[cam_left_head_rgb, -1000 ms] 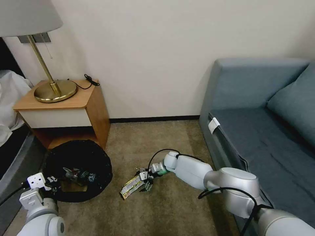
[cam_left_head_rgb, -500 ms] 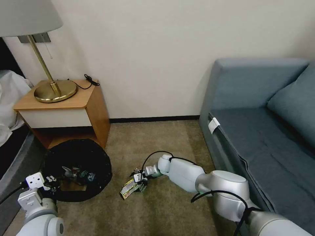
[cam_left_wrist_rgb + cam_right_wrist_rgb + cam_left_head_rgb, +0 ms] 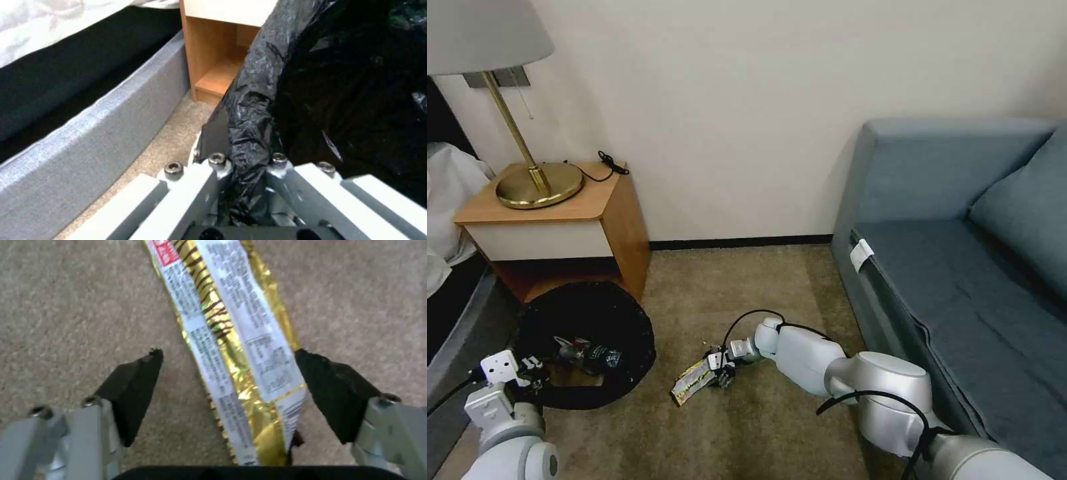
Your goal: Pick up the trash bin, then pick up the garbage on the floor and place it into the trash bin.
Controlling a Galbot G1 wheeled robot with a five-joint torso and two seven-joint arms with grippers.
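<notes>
Fuzzy brown carpet (image 3: 774, 427) holds a flat, shiny gold wrapper (image 3: 231, 340), lying between the right claw's (image 3: 229, 386) open black tips. At eight o'clock, the left claw (image 3: 244, 166) pinches the trash bin's (image 3: 584, 347) crinkly black bag rim.

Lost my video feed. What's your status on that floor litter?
Left gripper shut on trash bin rim. Right gripper open, straddling gold wrapper on carpet. Nothing in the way.

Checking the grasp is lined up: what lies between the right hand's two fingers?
In the right wrist view, the gold wrapper lies flat on the carpet between the open right hand's fingers, untouched.
</notes>
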